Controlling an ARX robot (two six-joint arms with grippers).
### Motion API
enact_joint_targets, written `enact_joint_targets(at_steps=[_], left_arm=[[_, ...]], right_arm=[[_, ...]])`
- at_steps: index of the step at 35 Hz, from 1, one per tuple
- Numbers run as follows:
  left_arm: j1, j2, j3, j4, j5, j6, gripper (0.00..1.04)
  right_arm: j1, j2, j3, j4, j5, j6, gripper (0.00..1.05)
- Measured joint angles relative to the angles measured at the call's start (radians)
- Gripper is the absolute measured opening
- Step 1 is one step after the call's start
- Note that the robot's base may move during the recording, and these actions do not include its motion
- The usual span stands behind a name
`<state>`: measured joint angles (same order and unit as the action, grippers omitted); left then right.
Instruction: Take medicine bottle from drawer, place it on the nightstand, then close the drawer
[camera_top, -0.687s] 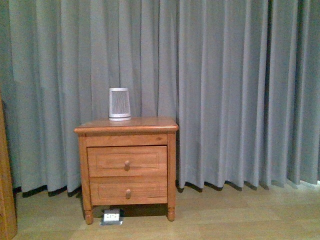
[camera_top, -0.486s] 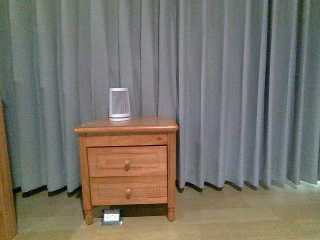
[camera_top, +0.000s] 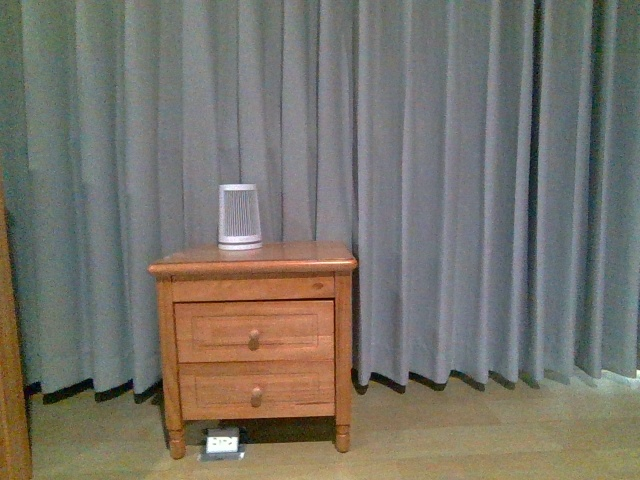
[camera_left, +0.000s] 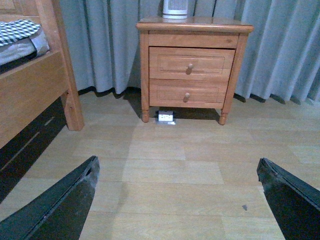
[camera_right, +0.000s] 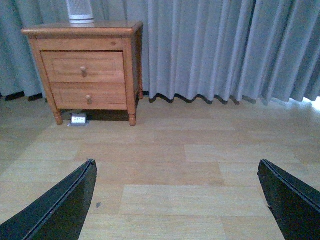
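Observation:
The honey-wood nightstand (camera_top: 200, 264) stands against the grey curtain, some way off across the floor. Its upper drawer (camera_top: 254, 330) is shut, round knob in the middle; the same drawer (camera_left: 191, 63) shows in the left wrist view and again (camera_right: 82, 66) in the right wrist view. The medicine bottle is hidden. My left gripper (camera_left: 177, 167) hangs open over bare floor, well short of the nightstand (camera_left: 195, 26). My right gripper (camera_right: 176, 169) is likewise open and holds nothing, with the nightstand (camera_right: 80, 30) far off to one side. Neither arm appears in the front view.
A white-grey ribbed device (camera_top: 240, 215) stands on the nightstand top. A small white socket box (camera_top: 223, 438) lies on the floor under the cabinet. A wooden bed frame (camera_left: 35, 85) with bedding stands beside the nightstand. Pale wood flooring (camera_right: 165, 150) stretches between me and the furniture.
The nightstand and device sit slightly lower in the front view than before, so the camera has shifted a little. Nothing in the scene itself has moved.

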<state>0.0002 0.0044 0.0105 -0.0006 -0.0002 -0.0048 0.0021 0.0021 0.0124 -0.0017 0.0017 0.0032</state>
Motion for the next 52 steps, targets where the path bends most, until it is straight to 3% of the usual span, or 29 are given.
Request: enact_joint_targets(at_steps=[52], left_arm=[[0.0,0.0,0.0,0.0,0.0,0.0,0.98]], right_arm=[[0.0,0.0,0.0,0.0,0.001,0.0,0.98]])
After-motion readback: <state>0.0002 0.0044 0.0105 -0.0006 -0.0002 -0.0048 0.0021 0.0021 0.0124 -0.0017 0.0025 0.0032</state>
